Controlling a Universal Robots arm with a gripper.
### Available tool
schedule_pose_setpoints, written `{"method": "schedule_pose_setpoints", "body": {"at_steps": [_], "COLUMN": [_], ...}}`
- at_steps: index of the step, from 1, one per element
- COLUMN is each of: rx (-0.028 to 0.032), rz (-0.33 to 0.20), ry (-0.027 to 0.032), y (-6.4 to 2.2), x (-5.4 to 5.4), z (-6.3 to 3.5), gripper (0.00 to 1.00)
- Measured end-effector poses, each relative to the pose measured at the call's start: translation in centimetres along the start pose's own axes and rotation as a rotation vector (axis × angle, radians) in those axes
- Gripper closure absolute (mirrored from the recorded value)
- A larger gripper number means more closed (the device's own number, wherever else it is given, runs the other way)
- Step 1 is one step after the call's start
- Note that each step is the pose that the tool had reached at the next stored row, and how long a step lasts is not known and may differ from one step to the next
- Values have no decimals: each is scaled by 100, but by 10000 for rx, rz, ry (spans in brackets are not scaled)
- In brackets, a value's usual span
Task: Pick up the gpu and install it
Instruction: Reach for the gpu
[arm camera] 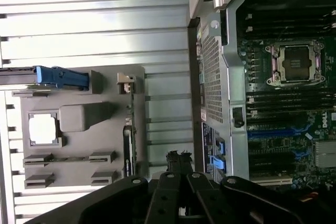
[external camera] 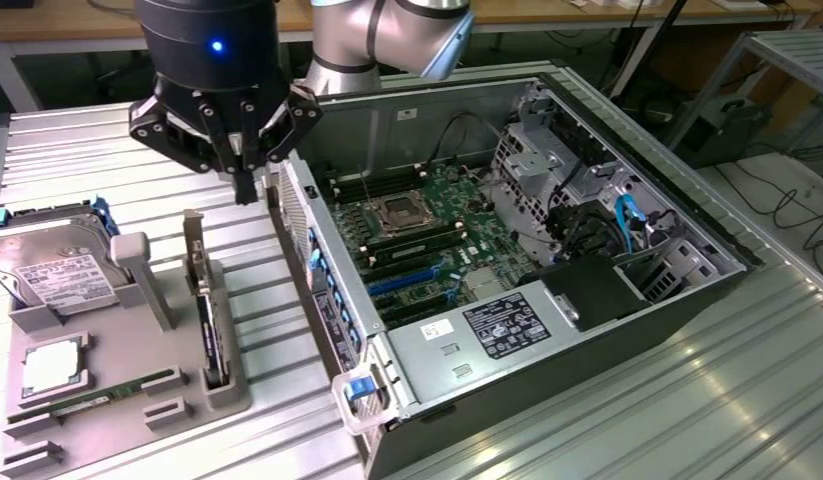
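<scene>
My hand (external camera: 247, 188) hangs with its fingers pressed together on nothing, just beside the grey holder (external camera: 144, 290), on its side facing the open case (external camera: 425, 360). The gpu (external camera: 214, 335) stands on edge in the holder's slot nearest the hand, untouched. For a clean pick, I judge the fingers should spread, square across the card's top edge clear of its bracket, and draw straight up out of the holder.

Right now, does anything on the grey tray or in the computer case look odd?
Nothing stands out. The thin black gpu card stands upright in a slot of the grey tray; the shut black gripper hangs empty nearby.
</scene>
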State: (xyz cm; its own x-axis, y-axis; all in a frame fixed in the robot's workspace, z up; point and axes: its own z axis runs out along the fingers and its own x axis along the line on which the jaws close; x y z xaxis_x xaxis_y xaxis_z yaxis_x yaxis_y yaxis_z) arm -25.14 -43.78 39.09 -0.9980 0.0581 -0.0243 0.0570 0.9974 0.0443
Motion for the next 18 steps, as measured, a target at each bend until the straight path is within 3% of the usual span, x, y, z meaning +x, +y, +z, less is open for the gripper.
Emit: {"method": "schedule_pose_setpoints", "body": {"at_steps": [5, 18], "rx": [0, -1], "rz": [-19, -56], "ry": [1, 3], "y": [-34, -72], "x": [94, 464], "z": [-3, -6], "gripper": [89, 89]}}
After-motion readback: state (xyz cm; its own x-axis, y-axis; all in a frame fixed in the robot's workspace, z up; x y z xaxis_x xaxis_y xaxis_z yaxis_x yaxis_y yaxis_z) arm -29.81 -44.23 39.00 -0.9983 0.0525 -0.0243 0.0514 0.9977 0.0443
